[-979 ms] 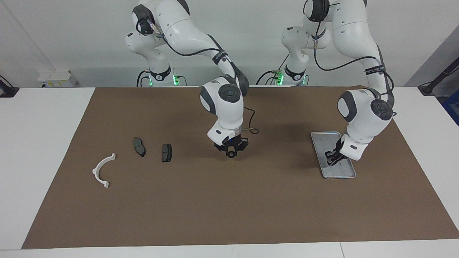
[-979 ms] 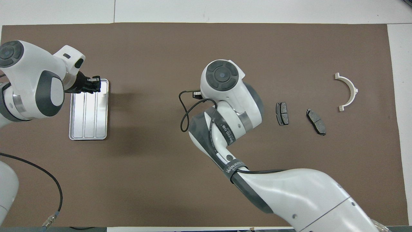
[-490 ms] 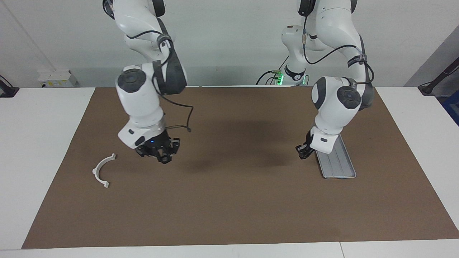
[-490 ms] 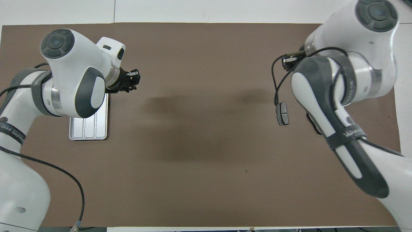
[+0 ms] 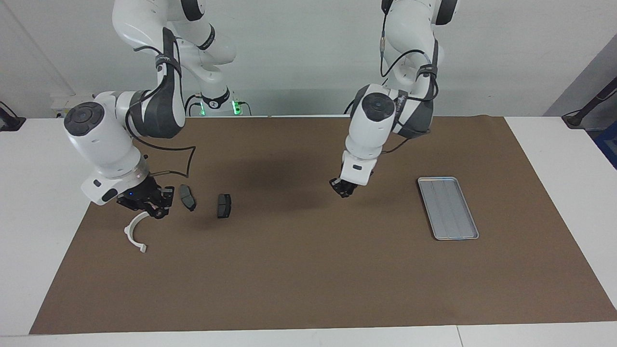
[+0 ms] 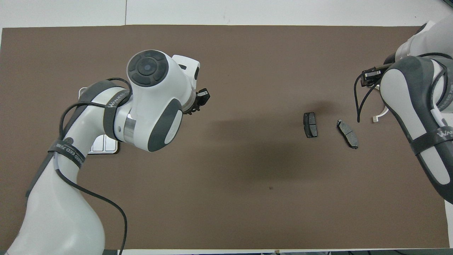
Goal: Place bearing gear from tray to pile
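Note:
My right gripper (image 5: 155, 211) hangs high over the pile, above the upper end of the white half-ring bracket (image 5: 133, 233). It is shut on a small dark part, the bearing gear (image 5: 157, 213). The overhead view hides part of this gripper under its own arm. Beside it, toward the left arm's end, lie two dark brake pads (image 5: 187, 197) (image 5: 224, 206). The silver tray (image 5: 448, 208) lies bare at the left arm's end of the mat. My left gripper (image 5: 343, 188) is partly closed, up over the bare mat between tray and pile.
A brown mat (image 5: 308, 270) covers the white table. In the overhead view the left arm hides most of the tray (image 6: 103, 147), and the right arm covers most of the bracket (image 6: 379, 115). The brake pads (image 6: 310, 124) (image 6: 347, 133) show fully.
The right gripper has carried the gear from the mat's middle to the pile, over the bracket. The left gripper has lifted off the tray and swung toward the mat's middle.

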Available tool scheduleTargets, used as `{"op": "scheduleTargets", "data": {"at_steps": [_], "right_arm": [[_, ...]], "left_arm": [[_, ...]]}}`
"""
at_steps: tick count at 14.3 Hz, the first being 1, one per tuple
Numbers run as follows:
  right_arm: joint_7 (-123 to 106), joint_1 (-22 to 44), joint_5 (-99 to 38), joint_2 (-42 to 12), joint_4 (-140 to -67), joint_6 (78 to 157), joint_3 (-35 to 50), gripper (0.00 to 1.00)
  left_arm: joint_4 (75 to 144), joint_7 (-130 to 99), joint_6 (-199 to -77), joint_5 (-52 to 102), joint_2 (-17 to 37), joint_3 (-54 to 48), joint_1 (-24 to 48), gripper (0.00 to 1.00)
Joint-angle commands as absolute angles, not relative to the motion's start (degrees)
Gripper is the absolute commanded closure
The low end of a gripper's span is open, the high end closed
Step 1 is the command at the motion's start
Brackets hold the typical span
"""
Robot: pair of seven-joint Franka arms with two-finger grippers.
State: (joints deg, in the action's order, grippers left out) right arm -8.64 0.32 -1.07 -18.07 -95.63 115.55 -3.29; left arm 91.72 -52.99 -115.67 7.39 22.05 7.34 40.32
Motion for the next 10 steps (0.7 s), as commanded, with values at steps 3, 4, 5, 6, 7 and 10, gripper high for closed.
{"op": "scheduleTargets", "data": {"at_steps": [3, 4, 5, 6, 7, 10], "right_arm": [[-9.84, -0.61, -1.05, -14.85, -105.11, 122.59, -2.37, 1.0], [-9.93, -0.7, -0.97, -15.2, -105.38, 123.22, -2.37, 1.0], [-10.02, -0.96, -0.97, -15.64, -105.47, 123.4, -2.37, 1.0], [-10.63, -1.31, -0.97, -15.91, -106.08, 123.75, -2.37, 1.0], [-11.33, -1.41, -0.97, -16.34, -106.78, 126.1, -2.37, 1.0], [-12.13, -2.02, -0.97, -17.66, -108.54, 129.98, -2.37, 1.0]], "left_arm": [[83.76, -58.54, -117.41, 6.33, 31.37, 8.44, 45.08, 1.0], [83.67, -58.54, -117.86, 6.33, 32.51, 8.44, 45.09, 1.0], [82.63, -58.71, -118.04, 6.33, 34.87, 8.52, 45.44, 1.0], [81.49, -59.23, -118.3, 6.33, 35.85, 8.44, 45.87, 1.0], [81.39, -59.67, -118.74, 6.5, 35.95, 8.44, 45.97, 1.0], [82.0, -59.85, -121.02, 6.5, 36.91, 8.35, 46.58, 1.0]]}}
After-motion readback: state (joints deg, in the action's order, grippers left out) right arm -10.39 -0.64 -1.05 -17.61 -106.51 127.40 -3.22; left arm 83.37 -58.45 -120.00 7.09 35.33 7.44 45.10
